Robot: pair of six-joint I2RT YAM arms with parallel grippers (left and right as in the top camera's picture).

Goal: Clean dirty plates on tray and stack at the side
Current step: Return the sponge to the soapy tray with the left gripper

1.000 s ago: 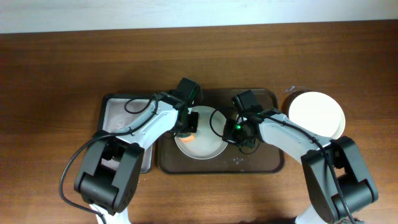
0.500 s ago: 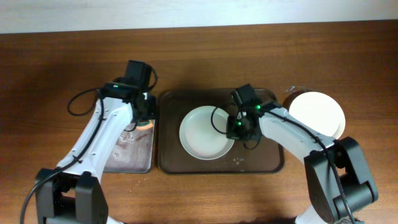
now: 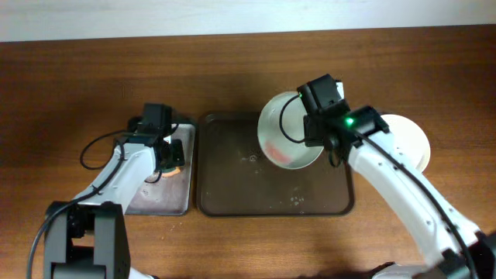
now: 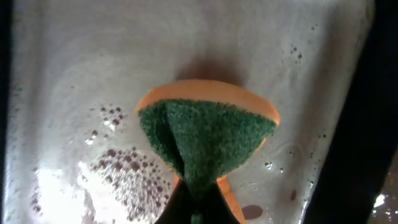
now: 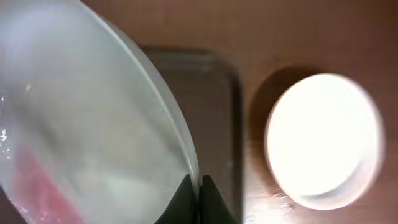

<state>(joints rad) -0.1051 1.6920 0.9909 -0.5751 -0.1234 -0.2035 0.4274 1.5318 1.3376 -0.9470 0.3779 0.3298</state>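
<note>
My right gripper [image 3: 312, 138] is shut on the rim of a white plate [image 3: 283, 132] and holds it lifted and tilted over the right end of the brown tray [image 3: 232, 186]; it shows a reddish patch. In the right wrist view the plate [image 5: 81, 124] fills the left, my fingers [image 5: 198, 186] pinching its edge. A stack of clean white plates [image 3: 403, 139] sits on the table to the right, also in the right wrist view [image 5: 323, 137]. My left gripper [image 3: 167, 167] is shut on a green and orange sponge [image 4: 205, 140] over the wet grey tray [image 3: 155, 198].
The grey tray's floor [image 4: 74, 74] is wet with bubbles and foam. Its dark right wall [image 4: 354, 124] stands close beside the sponge. The brown tray holds only water drops. Brown tabletop [image 3: 77, 93] surrounds both trays.
My right gripper has lifted the plate off the brown tray and tilted it, moving up and right. My left arm has drawn the sponge further over the grey tray.
</note>
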